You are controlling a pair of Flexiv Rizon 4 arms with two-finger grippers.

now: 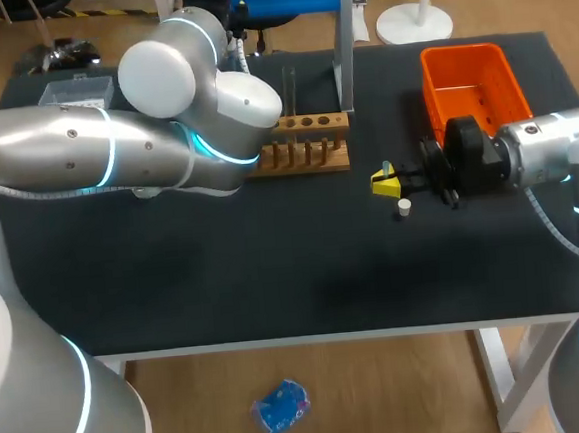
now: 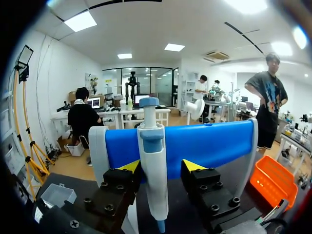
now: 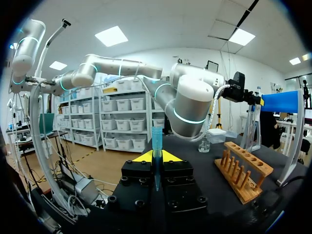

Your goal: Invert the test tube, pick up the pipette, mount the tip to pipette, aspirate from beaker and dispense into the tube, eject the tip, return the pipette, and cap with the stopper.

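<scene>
In the left wrist view a white and blue pipette (image 2: 152, 165) hangs on a blue stand (image 2: 209, 144). My left gripper (image 2: 161, 168) is open around the pipette's body; one finger is against it and a gap shows at the other. In the head view this gripper is partly hidden behind my left arm (image 1: 114, 150). My right gripper (image 1: 387, 182) is shut on a blue pipette tip (image 3: 156, 141), held upright. A white stopper (image 1: 404, 206) lies on the mat just in front of it. A glass test tube (image 1: 289, 84) stands at the wooden rack (image 1: 309, 140). A small beaker (image 3: 204, 145) sits left of the rack.
An orange bin (image 1: 470, 82) stands at the back right, next to my right arm. A clear plastic box (image 1: 77, 91) sits at the back left. The black mat (image 1: 274, 268) covers the table to its front edge.
</scene>
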